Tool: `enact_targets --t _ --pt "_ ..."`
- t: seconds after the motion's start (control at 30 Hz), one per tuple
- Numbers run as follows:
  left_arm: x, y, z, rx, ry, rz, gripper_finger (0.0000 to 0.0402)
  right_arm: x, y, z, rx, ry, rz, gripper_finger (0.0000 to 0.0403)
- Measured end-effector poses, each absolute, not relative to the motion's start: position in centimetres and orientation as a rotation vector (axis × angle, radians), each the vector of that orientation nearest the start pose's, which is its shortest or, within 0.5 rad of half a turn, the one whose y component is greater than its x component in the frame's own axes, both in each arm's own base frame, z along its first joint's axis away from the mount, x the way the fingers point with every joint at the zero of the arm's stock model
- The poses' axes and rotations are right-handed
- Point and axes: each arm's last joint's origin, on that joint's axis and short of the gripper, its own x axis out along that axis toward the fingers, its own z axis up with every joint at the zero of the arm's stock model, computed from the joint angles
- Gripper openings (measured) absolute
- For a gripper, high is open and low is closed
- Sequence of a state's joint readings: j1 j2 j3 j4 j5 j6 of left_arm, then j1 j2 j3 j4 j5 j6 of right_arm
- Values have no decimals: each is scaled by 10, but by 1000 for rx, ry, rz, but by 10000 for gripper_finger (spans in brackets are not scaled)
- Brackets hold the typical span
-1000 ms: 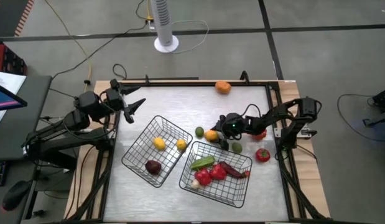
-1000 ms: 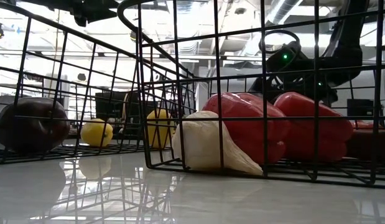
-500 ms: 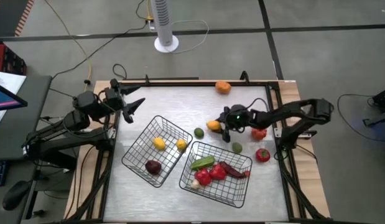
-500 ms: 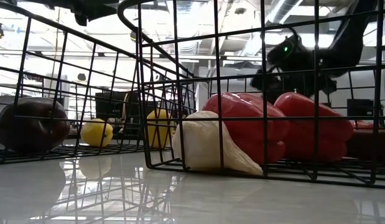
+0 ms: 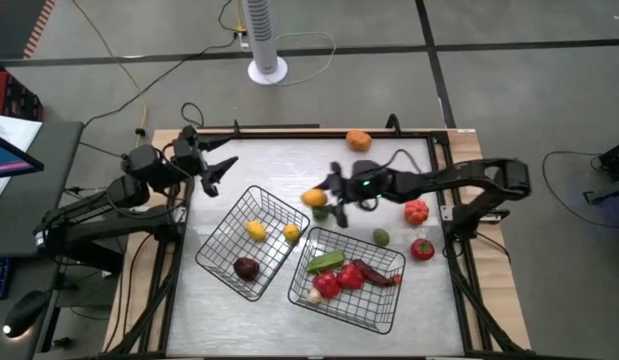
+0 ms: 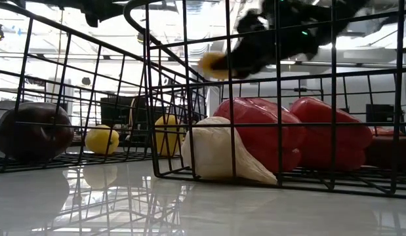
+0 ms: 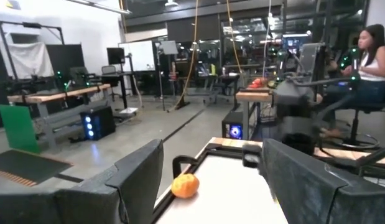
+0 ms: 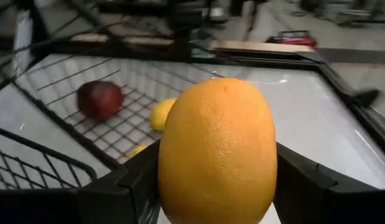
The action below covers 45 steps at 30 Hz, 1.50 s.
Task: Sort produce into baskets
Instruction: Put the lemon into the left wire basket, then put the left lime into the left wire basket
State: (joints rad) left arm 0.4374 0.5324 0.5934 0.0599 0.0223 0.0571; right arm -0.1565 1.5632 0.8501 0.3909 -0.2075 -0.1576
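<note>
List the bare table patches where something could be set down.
Bare: the table strip in front of the left basket; the far stretch left of the orange. Crowded: between the right basket and the right edge, with loose produce.

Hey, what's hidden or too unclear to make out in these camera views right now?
- Low view: right end effector and its orange fruit are motion-blurred behind basket wire.
- High view: green item is partly covered by the right end effector.
- Right wrist view: the orange fruit fills the lower centre, hiding part of the table beyond.
- Left wrist view: the baskets are out of frame; only a small orange shows.
</note>
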Motion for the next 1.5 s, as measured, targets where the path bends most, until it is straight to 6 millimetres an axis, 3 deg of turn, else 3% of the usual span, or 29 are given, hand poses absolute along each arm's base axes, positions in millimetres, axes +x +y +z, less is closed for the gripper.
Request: enact_targets --t 0.17,0.3,0.43,0.67,0.8,0.93,1.03,1.33,1.5 --pt "118 54 324 92 -103 418 261 378 -31 240 -132 291 137 265" --pt "116 53 324 95 -104 415 261 406 -24 241 -125 357 192 267" --pt "113 52 324 104 -100 415 261 422 -22 241 -128 428 264 287" --pt "113 52 324 103 -101 411 261 427 -27 241 -110 518 265 361" --pt "113 52 323 101 -92 411 261 413 -36 254 -108 563 244 387" --pt "113 52 322 100 -81 411 261 389 -57 263 -104 565 165 387" --pt "113 52 322 103 -79 411 261 369 -70 253 -96 555 116 380" --pt "113 52 323 105 -84 412 261 316 -97 173 -36 448 -8 368" --pt "113 52 323 105 -86 421 261 315 -95 141 63 430 51 368"
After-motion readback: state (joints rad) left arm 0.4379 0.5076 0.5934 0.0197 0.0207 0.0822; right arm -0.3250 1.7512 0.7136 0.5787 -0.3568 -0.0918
